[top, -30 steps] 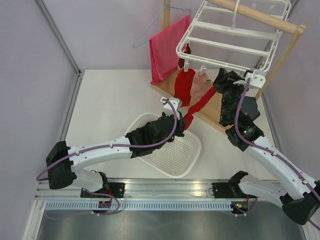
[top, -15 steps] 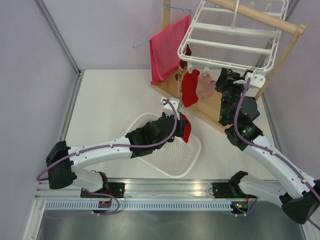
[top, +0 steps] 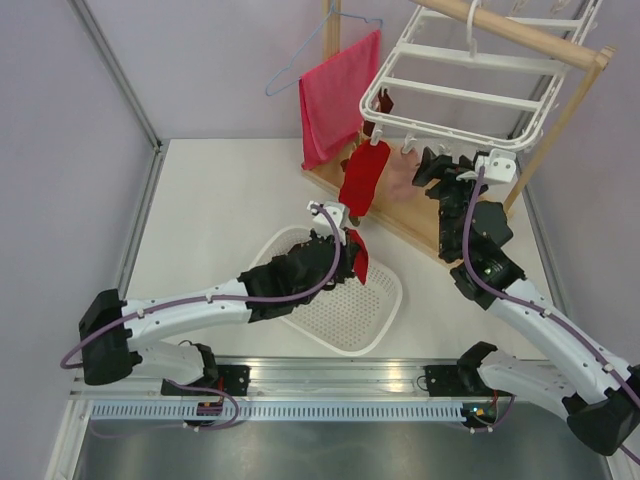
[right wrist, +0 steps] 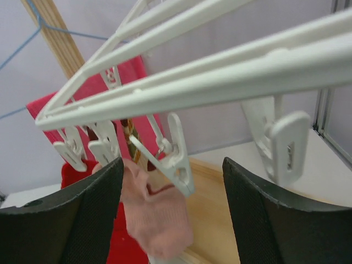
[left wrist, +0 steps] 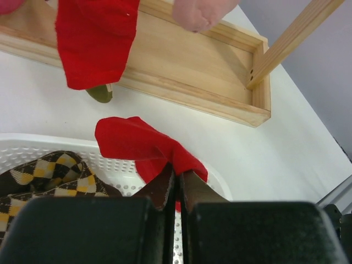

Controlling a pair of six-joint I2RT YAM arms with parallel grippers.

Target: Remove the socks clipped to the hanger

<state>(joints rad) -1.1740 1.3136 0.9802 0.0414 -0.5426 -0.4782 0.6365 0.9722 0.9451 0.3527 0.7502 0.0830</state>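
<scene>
One red sock [left wrist: 137,143] is pinched in the left gripper [left wrist: 177,177] above the basket [left wrist: 38,142]; the right gripper [right wrist: 171,165], spread, apparently flanks a hanger [right wrist: 220,71] clip [right wrist: 177,157] beside a pink sock [right wrist: 157,217].

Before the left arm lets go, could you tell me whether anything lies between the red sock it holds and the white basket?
Nothing visible does. The left gripper is shut on the red sock, right over the rim of the white basket. The argyle socks already inside lie off to one side.
</scene>
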